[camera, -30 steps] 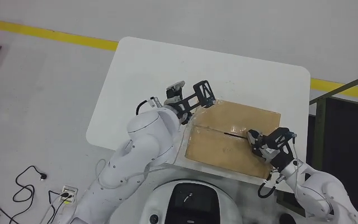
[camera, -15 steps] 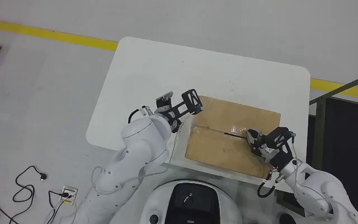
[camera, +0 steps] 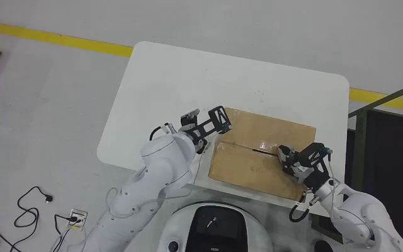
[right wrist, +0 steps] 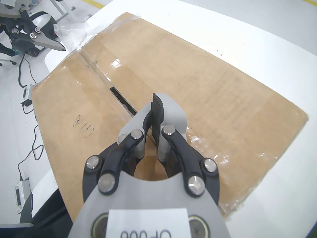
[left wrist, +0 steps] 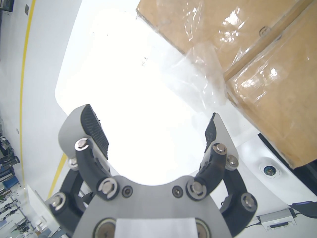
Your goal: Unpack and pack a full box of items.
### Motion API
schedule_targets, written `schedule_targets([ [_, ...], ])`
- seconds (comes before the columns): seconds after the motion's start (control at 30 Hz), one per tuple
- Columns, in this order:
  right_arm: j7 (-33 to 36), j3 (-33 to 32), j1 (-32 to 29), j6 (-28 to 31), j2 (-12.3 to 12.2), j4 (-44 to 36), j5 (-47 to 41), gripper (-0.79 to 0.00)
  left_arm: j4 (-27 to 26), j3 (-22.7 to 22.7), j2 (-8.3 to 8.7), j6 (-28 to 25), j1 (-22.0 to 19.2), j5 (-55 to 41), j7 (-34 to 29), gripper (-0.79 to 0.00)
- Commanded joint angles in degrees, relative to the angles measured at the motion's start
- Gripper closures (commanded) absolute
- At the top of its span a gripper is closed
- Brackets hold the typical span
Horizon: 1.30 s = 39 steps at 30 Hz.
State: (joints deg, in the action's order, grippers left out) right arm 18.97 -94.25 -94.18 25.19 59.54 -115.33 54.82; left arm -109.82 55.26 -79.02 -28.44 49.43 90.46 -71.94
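Observation:
A closed cardboard box [camera: 264,154] lies on the white table [camera: 189,82], near its front right. Its two top flaps meet at a taped seam [right wrist: 121,97] with a dark slit. My left gripper [camera: 220,120] is open and empty beside the box's left end, over bare table [left wrist: 151,120]. A loose strip of clear tape [left wrist: 198,75] sticks out from that end of the seam [right wrist: 71,29]. My right gripper [camera: 286,156] is shut over the seam near the box's right end [right wrist: 157,100], with nothing visible between its fingers.
The table's far and left parts are bare. The box reaches close to the table's near edge. Cables and a power strip [camera: 75,217] lie on the floor to the left. A dark frame [camera: 371,126] stands at the right.
My left gripper has drawn back from above the box's far left corner, towards the near left, and now sits beside the box's left end. The right arm has stayed put.

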Motion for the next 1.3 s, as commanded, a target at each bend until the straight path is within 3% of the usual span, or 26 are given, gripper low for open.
schedule_targets([
  [0.0,-0.1,-0.01,-0.05,-0.08,0.01,-0.04,0.07,0.0,1.09,-0.49,-0.08,0.17,-0.36,1.3,1.47,-0.785],
  [0.3,-0.14,0.39,-0.3,-0.3,0.04,-0.03,0.74,0.0,3.5,-0.92,-0.59,1.53,-2.46,1.55,5.68,-0.785],
  [0.67,-0.32,0.84,-0.48,-0.43,0.09,0.12,1.35,0.0,-0.48,-2.45,-1.37,0.91,-4.78,-0.91,8.18,-0.785],
  [1.27,-1.12,-2.85,-2.57,-0.85,0.02,-0.77,-0.63,0.0,6.08,-11.68,-4.79,1.05,-15.03,-2.24,15.13,-0.785],
])
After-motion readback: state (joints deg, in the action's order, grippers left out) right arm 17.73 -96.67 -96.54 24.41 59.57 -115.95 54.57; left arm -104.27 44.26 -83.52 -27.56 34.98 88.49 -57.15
